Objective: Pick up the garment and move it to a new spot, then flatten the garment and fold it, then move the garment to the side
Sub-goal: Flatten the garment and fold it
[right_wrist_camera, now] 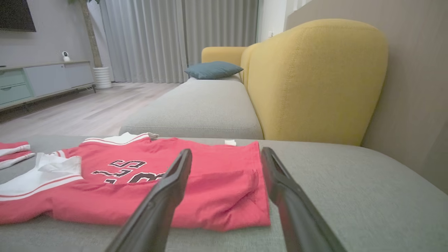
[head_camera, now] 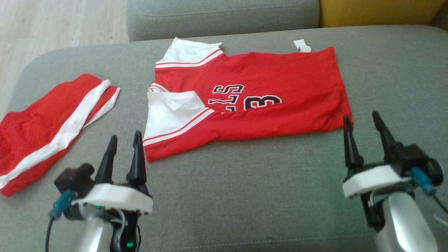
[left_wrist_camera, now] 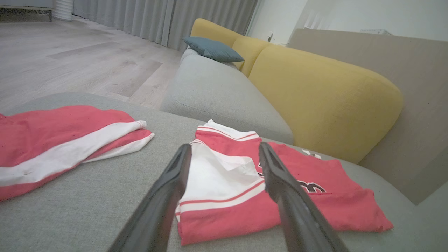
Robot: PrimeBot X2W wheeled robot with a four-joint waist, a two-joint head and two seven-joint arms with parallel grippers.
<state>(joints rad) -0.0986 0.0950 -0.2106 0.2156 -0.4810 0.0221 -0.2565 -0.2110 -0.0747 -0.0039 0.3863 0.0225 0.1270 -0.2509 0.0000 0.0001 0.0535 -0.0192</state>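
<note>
Garment: red jersey [head_camera: 252,101], lying across the middle of the grey seat cushion [head_camera: 245,203], collar end towards the left edge, hem towards the right. Its near long side looks turned up over the lettering, so probably one lengthwise fold is in; the head view is too soft to be sure.

Left gripper [head_camera: 125,135]: fingers spread, nothing between them, just off the jersey's near-left corner by the white sleeve. Right gripper [head_camera: 361,115]: fingers spread, holding nothing, at the near-right hem corner, one tip about touching the cloth edge.

Step in hand, as judged: take both near corners for the next fold.
- Go in low and flat so each lower finger slides under all layers, not only the top one.
- Close both sides together, lift level, and keep the cloth lightly taut between the arms.
- The left corner is rumpled and the sleeve loose; grip on the red band rather than the white flap.

Surroundings: red-and-white shorts [head_camera: 45,133] take up the cushion's left edge, so setting the jersey aside that way risks an overlap. The yellow backrest [head_camera: 378,12] bounds the far-right corner. A white tag [head_camera: 301,45] sticks out at the jersey's far edge.
</note>
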